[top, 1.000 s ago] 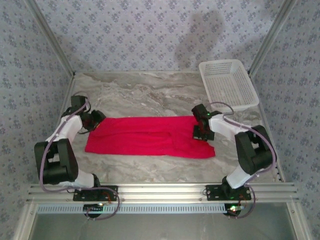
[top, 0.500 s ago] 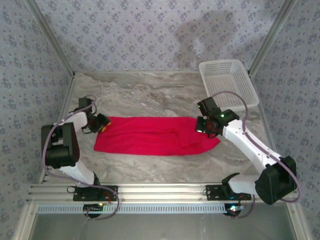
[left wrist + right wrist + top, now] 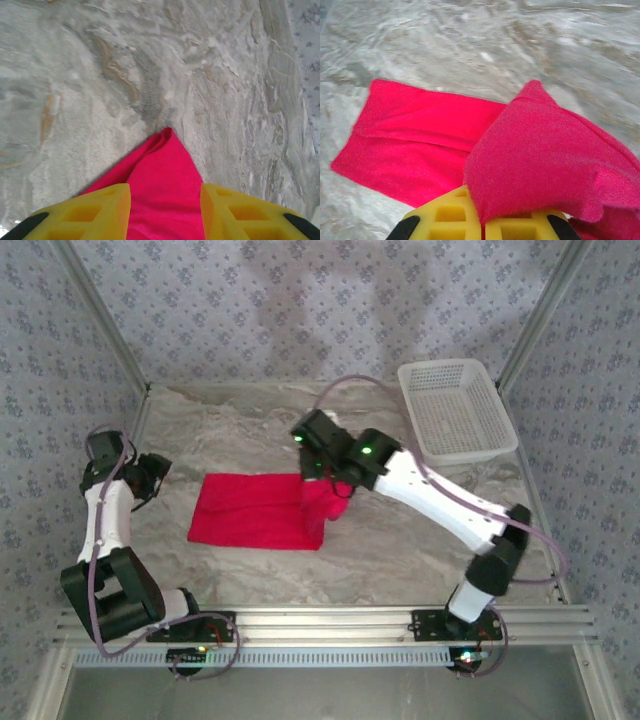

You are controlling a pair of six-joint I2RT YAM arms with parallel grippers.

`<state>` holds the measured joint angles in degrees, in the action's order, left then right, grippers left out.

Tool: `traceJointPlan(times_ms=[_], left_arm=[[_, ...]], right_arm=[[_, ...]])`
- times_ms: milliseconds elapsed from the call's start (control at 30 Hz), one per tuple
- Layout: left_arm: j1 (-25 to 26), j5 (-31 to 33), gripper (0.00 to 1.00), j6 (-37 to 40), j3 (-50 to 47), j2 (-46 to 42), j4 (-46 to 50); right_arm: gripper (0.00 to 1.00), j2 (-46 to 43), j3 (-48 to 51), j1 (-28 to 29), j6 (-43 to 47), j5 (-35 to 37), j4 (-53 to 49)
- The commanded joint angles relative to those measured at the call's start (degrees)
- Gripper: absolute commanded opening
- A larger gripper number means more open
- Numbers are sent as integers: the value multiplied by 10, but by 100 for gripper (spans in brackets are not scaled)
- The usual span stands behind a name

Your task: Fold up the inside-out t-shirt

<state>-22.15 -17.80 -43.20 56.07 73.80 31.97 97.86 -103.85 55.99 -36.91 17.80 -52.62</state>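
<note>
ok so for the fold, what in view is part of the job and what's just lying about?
Job:
- red t-shirt
- right fingers, shut on its raised end
- left fingers, open, a shirt corner showing between them

Lying about:
- white lattice basket, far right, nothing in it

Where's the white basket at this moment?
In the top view, the white basket sits at the far right corner of the table, apart from the red t-shirt.

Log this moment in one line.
right gripper: shut on shirt end, raised over its middle | left gripper: open, beside shirt | rest: flat on table
</note>
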Motion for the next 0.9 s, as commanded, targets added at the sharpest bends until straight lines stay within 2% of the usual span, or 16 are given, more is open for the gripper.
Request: traceJointPlan(times_ms=[0,167,233,267,300,400,467,567,700,800,867], left_arm=[[-25,-37,41,-9,-8,0,26],[-44,-54,41,-5,-21,0,23],[-49,-57,41,-1,-25,0,24],[-52,-62,41,-2,-28,-1,22],[-53,-64,41,-2,-31,-2,20],[-59,-64,41,2,-38,-8,17],[-61,-65,41,1,-45,-12,9],[-61,-75,41,-1,-61,-13,-9],[-43,-108,41,-3,-86,-4,-52],[5,-115,42,12,-90,10,-62],[46,-119,43,27,-91,16,-66]], right_arm=[[0,84,-99,29,28,1,-13],[0,242,-247,52,60,-46,-17],[5,309,-298,56,70,-64,-16],[15,345,-327,56,71,-84,-14],[30,382,-359,56,71,-110,-15],[43,471,-488,55,53,-173,-67],[54,475,-521,52,43,-180,-89],[62,396,-436,51,45,-153,-74],[63,250,-203,33,37,-149,15],[57,178,-57,4,19,-171,80],[47,147,16,-19,13,-186,110]])
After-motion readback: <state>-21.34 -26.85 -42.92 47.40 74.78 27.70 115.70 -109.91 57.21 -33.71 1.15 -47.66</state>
